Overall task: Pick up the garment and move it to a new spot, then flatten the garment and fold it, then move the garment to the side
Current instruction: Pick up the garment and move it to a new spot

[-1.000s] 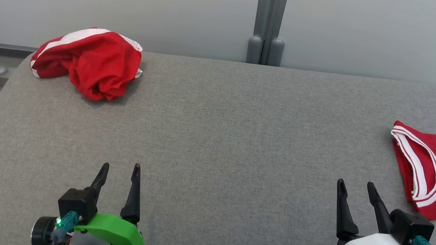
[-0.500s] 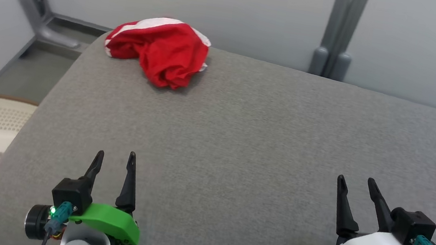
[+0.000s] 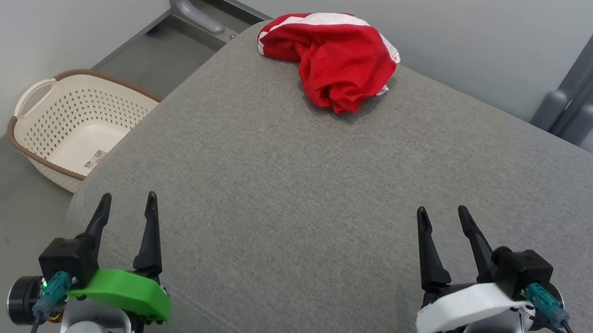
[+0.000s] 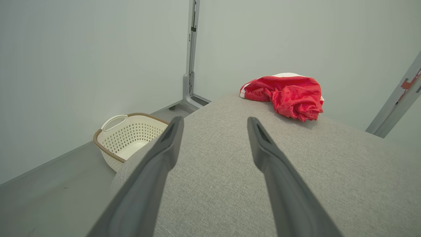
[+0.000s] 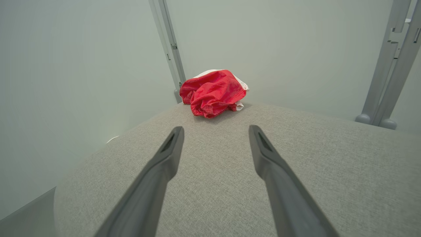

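While the crumpled red-and-white fabric garment [image 3: 333,59] lies heaped at upper centre of the head view, on the far edge of the grey upholstered surface [image 3: 292,200], the pick-up step is not yet begun. Left gripper [image 3: 130,196], lower left: jaws spread, holding nothing. Right gripper [image 3: 442,210], lower right: likewise spread, empty. Cream perforated plastic basket [image 3: 51,117], left, on the floor. Next move, by judgement, calls for a long forward reach, then a pinch on a raised fold.

Crumpled red fabric garment [image 5: 213,93] with white trim at far edge of grey woven-fabric counter [image 5: 329,164], right tool [image 5: 215,129] spread wide and empty, well apart from it
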Tool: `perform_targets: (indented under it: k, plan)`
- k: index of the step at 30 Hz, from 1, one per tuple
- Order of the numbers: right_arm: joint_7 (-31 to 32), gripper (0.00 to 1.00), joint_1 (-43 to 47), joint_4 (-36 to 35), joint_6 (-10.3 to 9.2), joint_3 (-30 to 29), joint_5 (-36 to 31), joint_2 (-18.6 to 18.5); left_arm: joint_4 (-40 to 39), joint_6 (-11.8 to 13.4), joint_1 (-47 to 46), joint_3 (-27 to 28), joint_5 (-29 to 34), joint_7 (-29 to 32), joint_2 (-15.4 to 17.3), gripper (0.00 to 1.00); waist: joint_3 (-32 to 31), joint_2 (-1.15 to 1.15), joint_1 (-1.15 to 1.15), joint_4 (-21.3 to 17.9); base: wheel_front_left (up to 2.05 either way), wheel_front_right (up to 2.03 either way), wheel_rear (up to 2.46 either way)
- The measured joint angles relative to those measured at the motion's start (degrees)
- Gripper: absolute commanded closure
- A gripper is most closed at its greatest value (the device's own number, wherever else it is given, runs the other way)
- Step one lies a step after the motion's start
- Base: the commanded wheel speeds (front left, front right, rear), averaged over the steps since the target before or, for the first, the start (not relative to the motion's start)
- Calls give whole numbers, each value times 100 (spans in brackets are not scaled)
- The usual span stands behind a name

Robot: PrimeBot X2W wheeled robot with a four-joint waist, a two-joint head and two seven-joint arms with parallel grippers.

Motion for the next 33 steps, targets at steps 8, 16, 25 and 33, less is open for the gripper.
perform_targets:
  k: [8,16,25,33]
  plan:
    - [-58,0,-71,152,0,64,7,-2,-55,-1,62,71,76,0,-33,0,46,0,0,68,0,0,0]
    - [-90,0,-56,193,0,-30,-2,-3,-1,-44,81,78,107,0,-48,0,12,0,0,45,0,0,0]
    - [-107,0,69,-15,0,-170,35,-8,132,-169,-104,35,163,141,165,0,42,0,0,44,0,0,0]
    - [321,0,-481,-805,0,-98,-443,3,-349,-270,-1608,515,325,430,1181,0,314,0,0,-161,0,0,0]
